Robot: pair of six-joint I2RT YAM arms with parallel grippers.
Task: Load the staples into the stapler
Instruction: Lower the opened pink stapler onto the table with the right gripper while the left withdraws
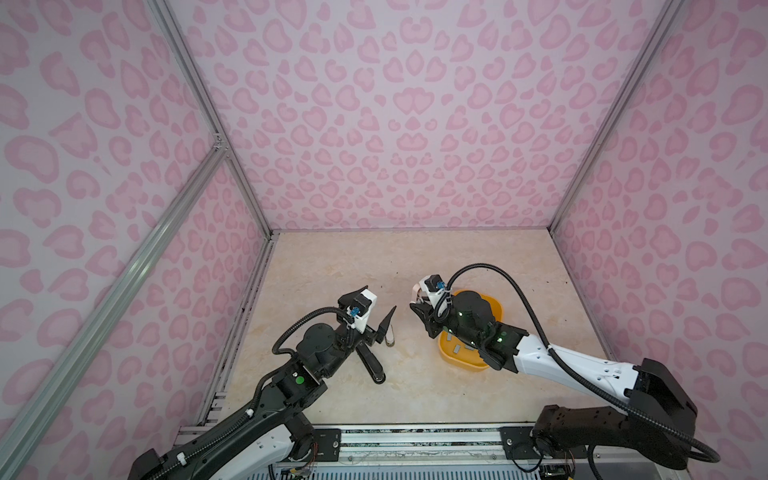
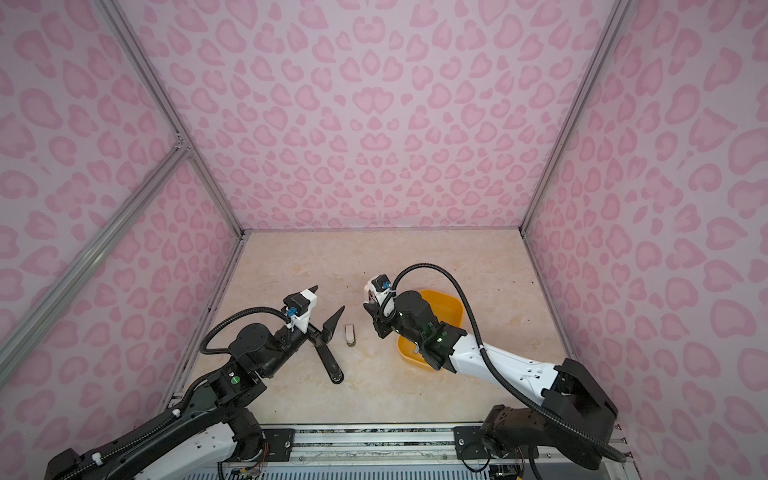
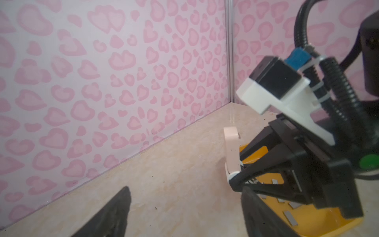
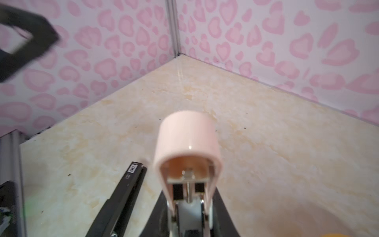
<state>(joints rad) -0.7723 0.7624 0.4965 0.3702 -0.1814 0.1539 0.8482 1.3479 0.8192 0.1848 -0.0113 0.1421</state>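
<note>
With the small pale-pink plastic stapler (image 3: pixel 231 151) clamped, lid raised, in the right gripper (image 3: pixel 235 181) and the left gripper (image 2: pixel 329 297) spread empty, the flat grey metal staples (image 3: pixel 290 218) are seen unloaded in the orange plastic tray (image 1: pixel 457 359) at right.

Rear worktop (image 1: pixel 415 262) lies open; black stapler (image 1: pixel 372 365) and small stapler (image 2: pixel 350 334) flank the left pincer (image 1: pixel 380 298); yellow bowl (image 1: pixel 496 306) further right.

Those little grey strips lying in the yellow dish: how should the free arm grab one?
Pinch one staple strip across its narrow width, long edges between the jaws, coming straight down from above. The strips lie flat on the floor of the yellow dish, and its raised wall would likely block a sideways approach. The left gripper is open and free to do it.
</note>
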